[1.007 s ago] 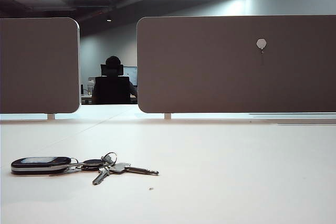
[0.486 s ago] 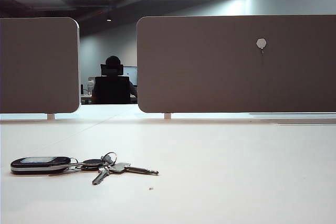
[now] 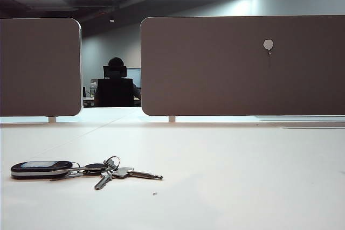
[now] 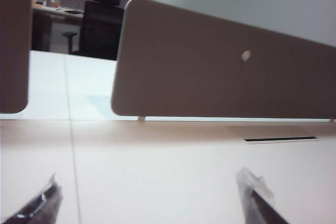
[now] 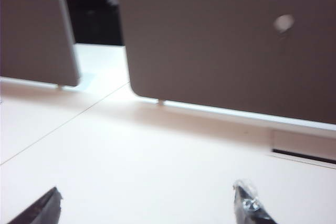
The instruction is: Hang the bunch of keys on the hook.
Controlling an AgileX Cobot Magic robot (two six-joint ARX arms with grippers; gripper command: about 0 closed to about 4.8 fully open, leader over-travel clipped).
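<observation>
While the long black oval key fob with its pale grey face and the silver metal keys ringed to it, the bunch of keys (image 3: 81,169), lies flat on the pale, smooth surface (image 3: 242,176) at the near left of the exterior view, neither arm shows in that view at all. Its fob points left and the keys fan out to the right, one of them angled toward the camera. Far across the surface stands a wide grey-brown partition panel with rounded corners (image 3: 215,68), and high on its right part sits the small white hexagonal-round wall hook (image 3: 268,44), a thin prong hanging just below it; nothing hangs from it, and it is well apart from the keys. A second, narrower grey-brown panel (image 3: 40,68) stands to the left, and through the gap between the two a black office chair (image 3: 115,87) is visible in the room behind. Seen from the left wrist, the left hand (image 4: 152,200) is spread wide, its two dark fingertips (image 4: 44,203) far apart and holding nothing, hovering well above bare surface and facing the panel, where the hook (image 4: 245,55) shows as a pale dot. From the right wrist, the right hand (image 5: 149,203) is likewise spread wide and empty, its fingertips (image 5: 247,203) well above the surface, with the hook (image 5: 284,22) blurred on the panel ahead. The keys appear in neither wrist view.
</observation>
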